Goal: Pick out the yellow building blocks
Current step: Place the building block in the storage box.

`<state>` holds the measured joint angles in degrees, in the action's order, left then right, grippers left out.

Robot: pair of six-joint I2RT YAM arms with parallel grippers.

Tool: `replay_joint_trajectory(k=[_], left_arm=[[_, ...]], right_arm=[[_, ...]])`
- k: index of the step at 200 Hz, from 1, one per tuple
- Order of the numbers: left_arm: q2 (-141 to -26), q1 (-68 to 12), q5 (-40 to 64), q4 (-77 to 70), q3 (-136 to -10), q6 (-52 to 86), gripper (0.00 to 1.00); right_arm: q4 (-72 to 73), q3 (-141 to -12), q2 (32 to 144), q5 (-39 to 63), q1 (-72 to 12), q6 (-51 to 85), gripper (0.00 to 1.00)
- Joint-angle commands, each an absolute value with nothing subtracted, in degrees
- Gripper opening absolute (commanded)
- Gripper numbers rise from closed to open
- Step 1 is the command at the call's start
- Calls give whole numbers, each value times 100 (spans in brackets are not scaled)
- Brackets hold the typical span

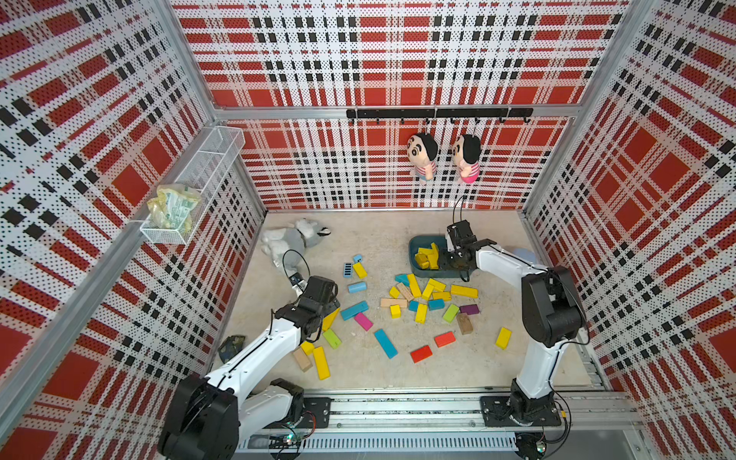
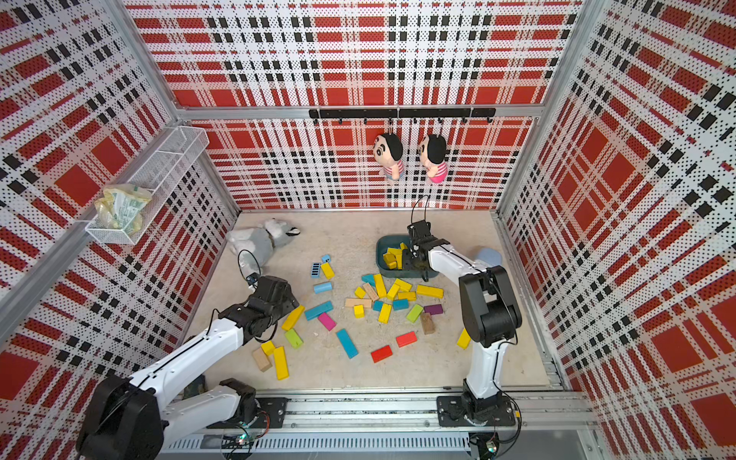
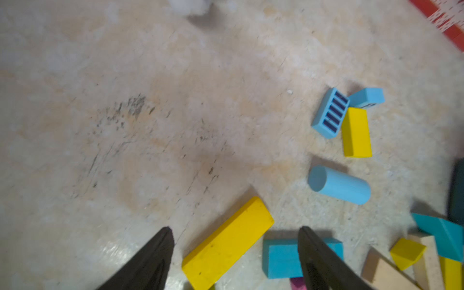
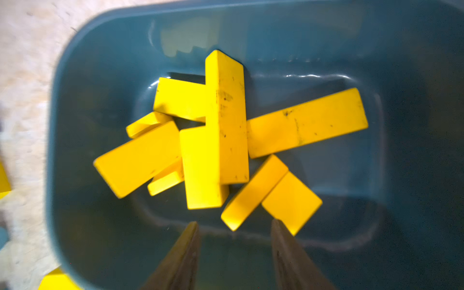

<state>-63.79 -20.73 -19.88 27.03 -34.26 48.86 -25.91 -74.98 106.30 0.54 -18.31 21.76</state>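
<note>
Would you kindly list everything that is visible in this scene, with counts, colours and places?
bin: one, teal, at the back, just right of centre
yellow blocks: a pile in the bin, about thirteen loose on the table
blue blocks: about eight, light and teal, scattered
red blocks: two, near front
green blocks: two, lime, scattered
pink block: one, mid-table
purple block: one, right of centre
wood blocks: about four, tan, scattered
plush animal: one, grey-white, far left corner
dolls: two, hanging from a rail
basket: one, white wire, high left, holding a bag
left gripper: open, above a long yellow block
right gripper: open, above the bin
</note>
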Motion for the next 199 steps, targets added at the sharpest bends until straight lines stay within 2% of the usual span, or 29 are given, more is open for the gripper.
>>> replay_joint_trajectory(k=[1, 47, 125, 167, 199], left_arm=[[-6351, -1944, -1721, 3093, -3308, 4676, 82], [-7070, -1898, -1292, 3002, -3482, 4242, 81], [-8031, -1916, -1035, 2797, -3836, 3833, 81], [-8527, -1872, -879, 2631, -4048, 3617, 70], [-8742, -1846, -1045, 2629, -4175, 3654, 56]], right_arm=[[-2004, -7183, 9960, 311, -1846, 2340, 51], [-1788, -6600, 9388, 454, -1861, 2485, 51], [-1732, -6373, 9087, 333, -1857, 2567, 52], [-1768, -6440, 9114, 358, -1858, 2564, 52], [-1923, -6567, 9206, 509, -1863, 2435, 52]])
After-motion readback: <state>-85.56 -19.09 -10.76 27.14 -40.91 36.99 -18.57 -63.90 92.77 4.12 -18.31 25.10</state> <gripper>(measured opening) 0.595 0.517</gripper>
